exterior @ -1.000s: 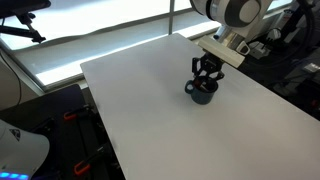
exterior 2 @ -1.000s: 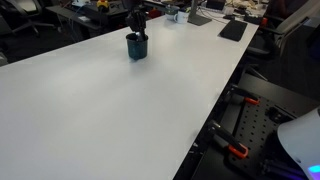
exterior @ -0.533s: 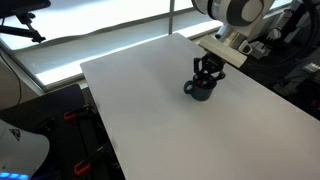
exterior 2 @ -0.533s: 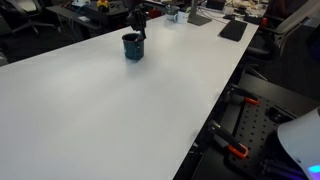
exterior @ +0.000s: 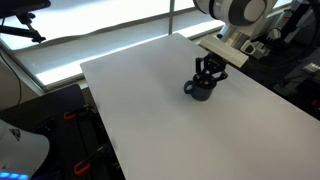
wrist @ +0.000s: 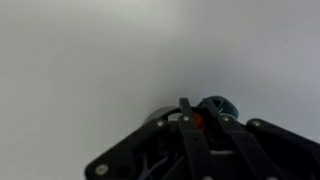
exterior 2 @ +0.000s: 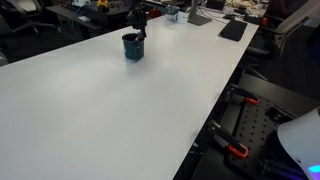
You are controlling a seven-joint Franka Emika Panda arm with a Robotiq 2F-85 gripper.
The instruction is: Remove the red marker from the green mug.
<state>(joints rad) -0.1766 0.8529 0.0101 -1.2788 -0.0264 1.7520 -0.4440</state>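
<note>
The green mug (exterior: 201,91) stands on the white table, dark with a side handle; it also shows in an exterior view (exterior 2: 133,47). My gripper (exterior: 208,72) hangs right above it, also seen in an exterior view (exterior 2: 139,24). In the wrist view the fingers (wrist: 197,108) are closed together on a small red-orange piece, the red marker (wrist: 197,121). The mug's teal rim (wrist: 222,104) shows just beyond the fingertips. The marker is too small to make out in either exterior view.
The white table (exterior: 150,100) is wide, with edges near the mug on the far side (exterior 2: 200,40). Monitors, keyboards and clutter lie beyond the table (exterior 2: 232,30). Black clamps and cables sit below the table's edge (exterior 2: 235,150).
Since a second ago the gripper has come up slightly from the mug, and the mug looks shifted a little to the left. Hardly anything differs over the last half second.
</note>
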